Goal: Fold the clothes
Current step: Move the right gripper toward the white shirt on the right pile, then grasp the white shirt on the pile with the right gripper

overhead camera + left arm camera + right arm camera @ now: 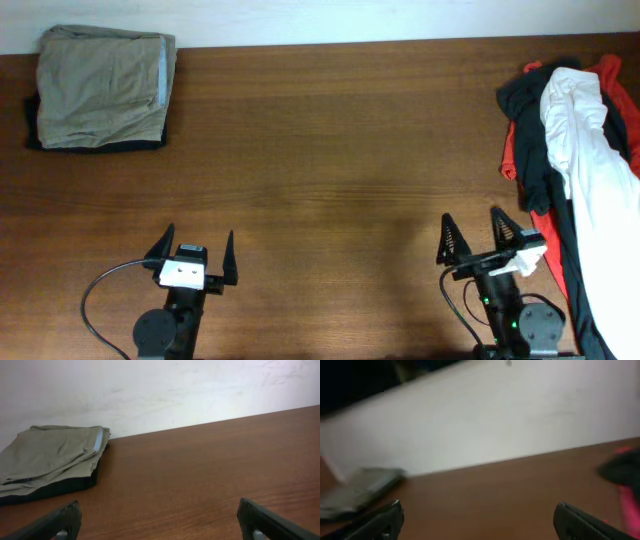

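Clothing for this task, one plain white shirt (580,140), lies at the right end of the table (320,150). It is draped lengthwise over a black garment (522,100) and a red garment (612,72), and runs from near the table's far edge down past its near edge. The shirt is bunched rather than spread, so no sleeve or hem can be singled out from overhead, and no label shows. Folded khaki trousers (100,85) rest on a dark item at the far left corner of the table. They are squared off and clear of the working zone, which suggests that this corner serves as the stack for finished pieces. The centre of the table is bare wood, the likely surface for spreading and folding. The left gripper (200,235) hovers at the table's near edge, left of centre, with its jaws fully apart and nothing between them. Its wrist camera looks across the table toward the trousers. The right gripper (470,220) hovers at the near edge, right of centre, near the shirt but apart from it, jaws likewise wide and empty. Its wrist view is blurred, and red and dark cloth at the table's right end and the trousers at the left can just be made out. Both arms sit low and retracted, a posture consistent with a start position. Folding is not yet begun. The next step probably calls for the right arm to reach the shirt and draw it off the other garments toward the table centre.
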`<action>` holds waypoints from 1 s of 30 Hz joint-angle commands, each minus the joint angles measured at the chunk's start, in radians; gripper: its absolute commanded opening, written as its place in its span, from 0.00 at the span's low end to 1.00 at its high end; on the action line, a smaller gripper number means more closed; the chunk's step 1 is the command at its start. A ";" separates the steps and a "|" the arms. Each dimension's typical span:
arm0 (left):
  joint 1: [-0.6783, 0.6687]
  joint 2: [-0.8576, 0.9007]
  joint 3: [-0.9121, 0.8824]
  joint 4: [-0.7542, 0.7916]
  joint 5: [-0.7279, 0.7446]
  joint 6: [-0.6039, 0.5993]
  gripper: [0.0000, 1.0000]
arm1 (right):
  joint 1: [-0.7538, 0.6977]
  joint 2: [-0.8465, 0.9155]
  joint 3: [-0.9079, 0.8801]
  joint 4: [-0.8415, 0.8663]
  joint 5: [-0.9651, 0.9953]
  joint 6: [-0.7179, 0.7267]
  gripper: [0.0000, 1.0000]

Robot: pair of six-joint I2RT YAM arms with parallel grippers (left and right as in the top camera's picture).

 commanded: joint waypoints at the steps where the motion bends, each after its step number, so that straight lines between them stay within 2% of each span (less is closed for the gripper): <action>1: 0.007 -0.003 -0.006 -0.001 -0.004 0.016 0.99 | 0.005 -0.008 -0.005 0.096 -0.086 0.259 0.99; 4: 0.007 -0.003 -0.006 -0.001 -0.004 0.016 0.99 | 0.005 -0.008 -0.005 0.145 -0.071 0.255 0.99; 7: 0.007 -0.003 -0.006 -0.001 -0.004 0.016 0.99 | 0.005 -0.008 0.000 0.290 -0.071 0.246 0.99; 11: 0.007 -0.003 -0.006 -0.001 -0.004 0.016 0.99 | 0.005 0.053 0.105 0.308 0.011 0.039 0.99; 17: 0.007 -0.003 -0.006 -0.001 -0.003 0.016 0.99 | 0.005 0.559 0.473 0.283 0.083 -0.153 0.99; 19: 0.007 -0.003 -0.006 -0.001 -0.004 0.016 0.99 | 0.005 0.806 0.727 0.100 0.254 -0.266 0.99; 20: 0.007 -0.003 -0.006 -0.001 -0.003 0.016 0.99 | 0.004 0.935 0.887 -0.050 0.382 -0.294 0.99; 23: 0.007 -0.003 -0.006 -0.001 -0.003 0.016 0.99 | -0.010 1.242 1.251 -0.383 0.516 -0.427 0.99; 25: 0.007 -0.003 -0.006 -0.001 -0.004 0.016 0.99 | -0.050 1.512 1.523 -0.623 0.698 -0.468 0.99; 28: 0.007 -0.003 -0.006 -0.001 -0.003 0.016 0.99 | -0.102 1.733 1.690 -0.742 0.795 -0.468 0.99; 30: 0.007 -0.003 -0.006 -0.001 -0.004 0.016 1.00 | -0.133 1.820 1.696 -0.741 0.809 -0.468 0.99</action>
